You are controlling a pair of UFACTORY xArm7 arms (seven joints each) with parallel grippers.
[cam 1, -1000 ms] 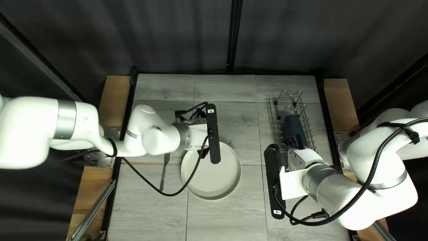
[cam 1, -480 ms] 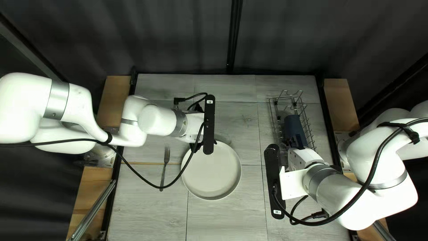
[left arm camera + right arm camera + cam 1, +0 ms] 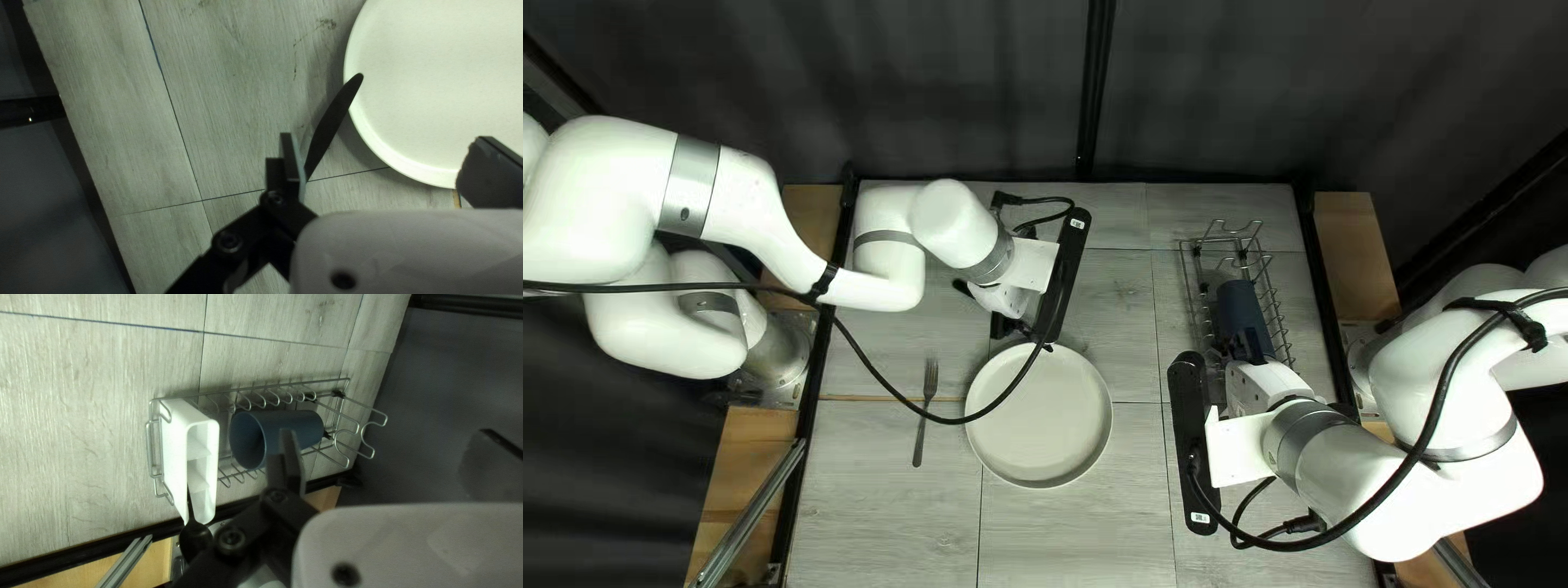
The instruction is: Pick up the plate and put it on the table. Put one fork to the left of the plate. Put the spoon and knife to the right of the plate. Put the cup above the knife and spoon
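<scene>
My left gripper point(image 3: 1013, 327) is just beyond the far rim of the plate point(image 3: 1040, 419). In the left wrist view the gripper point(image 3: 388, 148) is open. A black knife point(image 3: 333, 121) shows beside one finger, its tip over the plate's rim; the link hides its handle. The fork point(image 3: 924, 414) lies left of the plate in the top left view. Over the wire rack is my right gripper point(image 3: 1239, 348); in its wrist view that gripper point(image 3: 389, 440) stands open, nothing held. A blue cup point(image 3: 289, 435) lies sideways in the rack, beside one finger. A black spoon point(image 3: 195, 539) sticks out of the white caddy.
The wire rack point(image 3: 272, 385) is at the table's right side in the top left view, holding the white caddy point(image 3: 174, 446). A thin tan seam in the table runs under the fork. My left arm's cable hangs across the fork and plate.
My left arm has drawn back toward the table's far edge and its gripper has turned, uncovering the fork's tines and the knife's dark handle end. My right arm has stayed still.
</scene>
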